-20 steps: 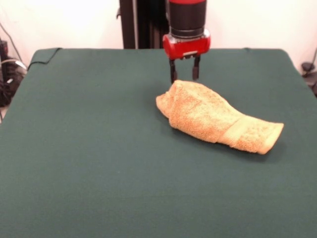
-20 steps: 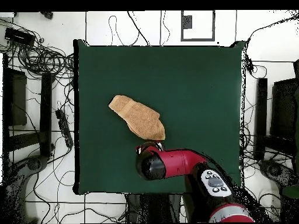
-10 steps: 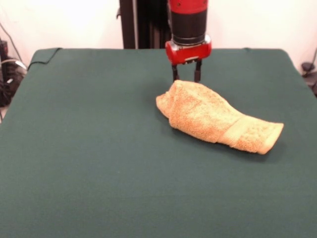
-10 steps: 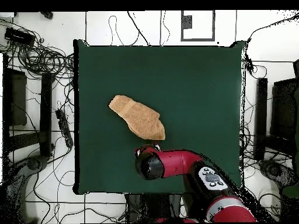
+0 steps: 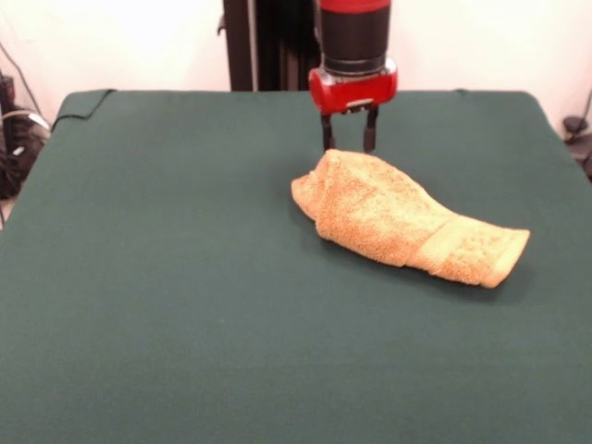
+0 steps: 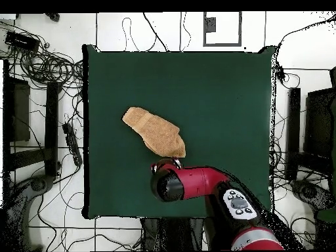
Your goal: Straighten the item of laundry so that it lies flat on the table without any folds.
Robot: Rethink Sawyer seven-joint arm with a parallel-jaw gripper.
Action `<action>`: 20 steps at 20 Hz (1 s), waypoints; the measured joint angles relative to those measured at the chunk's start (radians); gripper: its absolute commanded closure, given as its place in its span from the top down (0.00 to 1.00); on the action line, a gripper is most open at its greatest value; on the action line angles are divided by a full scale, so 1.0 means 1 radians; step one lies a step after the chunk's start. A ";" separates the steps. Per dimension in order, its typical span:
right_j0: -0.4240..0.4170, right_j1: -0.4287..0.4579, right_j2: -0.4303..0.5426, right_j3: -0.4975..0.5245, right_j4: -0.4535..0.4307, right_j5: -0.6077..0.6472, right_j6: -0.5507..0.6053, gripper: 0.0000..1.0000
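Observation:
The item of laundry (image 5: 398, 220) is a golden-orange terry towel, bunched and folded into a thick lump right of the middle of the dark green table (image 5: 166, 277). Its flatter banded end points toward the right front. In the overhead view the towel (image 6: 155, 132) lies left of the table's centre (image 6: 223, 98). My gripper (image 5: 349, 141) hangs just behind the towel's bunched far end, open, with nothing between its two black fingers. From above, the red arm hides the gripper (image 6: 167, 164) at the towel's near corner.
Green cloth stretches wide on all sides of the towel. Cables (image 6: 46, 65) and dark stands (image 6: 294, 131) lie on the floor around the table. A black column (image 5: 264, 44) rises behind the table's far edge.
The gripper has drifted a little to the right in the front view. The towel has not moved.

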State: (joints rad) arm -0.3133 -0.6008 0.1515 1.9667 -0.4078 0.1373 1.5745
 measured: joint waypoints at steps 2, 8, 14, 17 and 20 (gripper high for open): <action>0.003 -0.011 0.000 0.000 0.000 0.000 0.000 1.00; 0.032 -0.099 0.000 0.001 0.006 0.013 0.000 1.00; 0.040 -0.169 0.000 0.001 0.013 0.035 0.000 1.00; 0.038 -0.186 0.000 -0.001 0.013 0.040 0.000 1.00; 0.030 -0.183 0.000 -0.008 0.013 0.040 0.000 1.00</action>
State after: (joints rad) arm -0.2829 -0.7837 0.1520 1.9590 -0.3946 0.1772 1.5745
